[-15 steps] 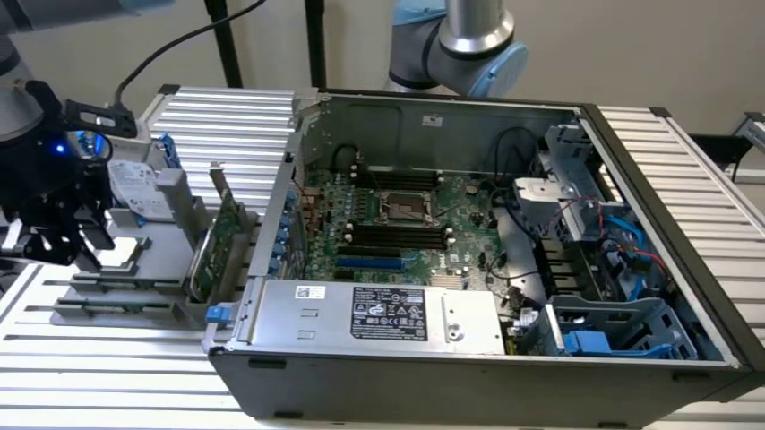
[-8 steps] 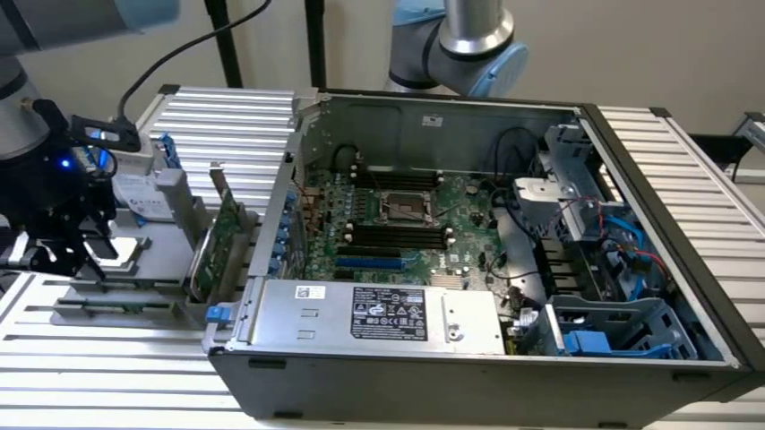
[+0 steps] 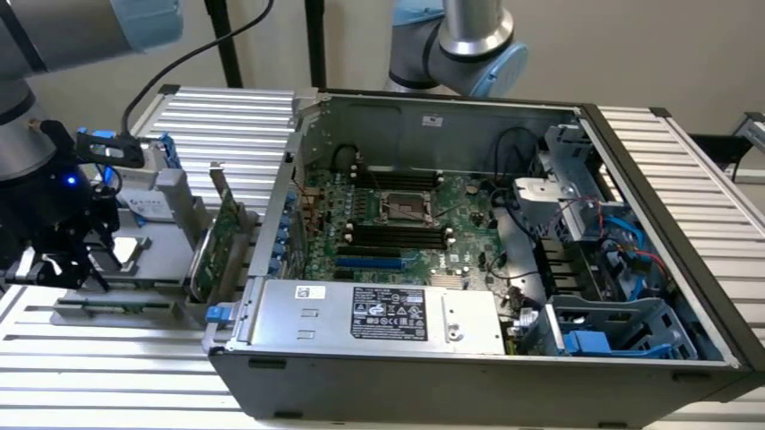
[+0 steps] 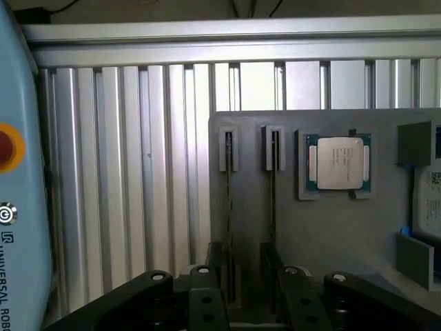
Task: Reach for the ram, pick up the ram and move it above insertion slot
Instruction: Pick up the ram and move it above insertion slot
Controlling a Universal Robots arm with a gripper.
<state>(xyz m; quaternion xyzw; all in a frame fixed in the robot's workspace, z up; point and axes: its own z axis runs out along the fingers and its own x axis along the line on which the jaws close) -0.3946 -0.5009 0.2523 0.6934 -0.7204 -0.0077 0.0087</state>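
From my console I see a ribbed silver aluminium table (image 4: 124, 172) with a satin sheen, a flat grey matt plastic holder tray (image 4: 331, 234), a square processor's brushed metal lid (image 4: 339, 162) and the matt black gripper (image 4: 249, 289).

The arm (image 3: 36, 54) hangs down at the exterior view's left, wrist upright, its black gripper (image 3: 57, 267) pointing straight downward, fingers (image 4: 201, 300) held apart with a gap between
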